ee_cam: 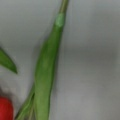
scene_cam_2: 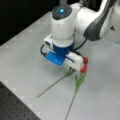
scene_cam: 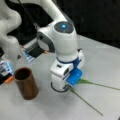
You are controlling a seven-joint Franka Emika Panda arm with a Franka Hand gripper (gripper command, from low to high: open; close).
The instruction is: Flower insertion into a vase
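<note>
Hovering low over two red-headed, green-stemmed flowers [scene_cam_2: 80, 80] lying on the pale grey table [scene_cam_2: 22, 62], the white-and-blue gripper [scene_cam_2: 75, 68] hides its fingers; I cannot tell their spacing. At nine o'clock stands the empty dark brown wooden cylindrical vase [scene_cam: 26, 83].

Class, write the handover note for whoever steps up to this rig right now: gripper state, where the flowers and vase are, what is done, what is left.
Gripper: lowered to the table, right over the flowers near their heads; how far apart the jaws are cannot be seen.
Flowers: two lie flat on the table, red heads beside the gripper, green stems fanning away from it. The wrist view shows a leafy stem close below.
Vase: upright, at a front view's left, apart from the arm, no flower in it.
Done: the approach to the flowers.
Left: both flowers remain outside the vase.
</note>
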